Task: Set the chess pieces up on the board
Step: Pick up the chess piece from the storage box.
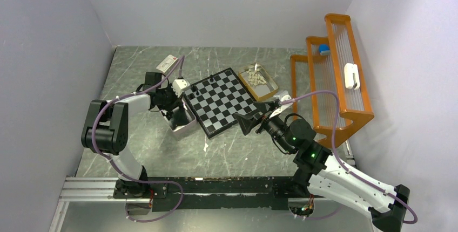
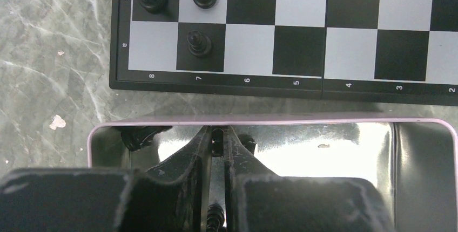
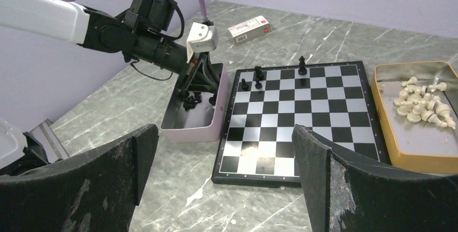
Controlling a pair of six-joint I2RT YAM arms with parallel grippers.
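Top external view: on the marbled desk point(image 1: 162, 151), the board point(image 1: 221, 102) is flanked just to its left by a lilac-rimmed tin point(image 3: 194, 129), into which the left gripper point(image 2: 216, 135) is sunk, jaws drawn nearly together; whether anything is caught cannot be told. The right gripper point(image 3: 224, 135) is held spread wide and empty near the board. A few black chess pieces point(image 2: 199, 43) are stood along the far edge; these could be toppled on delivery, or a tiny piece pinched off-centre could be flicked away.

Plain pale lilac walls point(image 1: 216, 5) close three sides of a grey white-veined marbled tabletop point(image 1: 243, 151); a stepped orange wooden rack point(image 1: 354, 115) stands at the frame's right edge.
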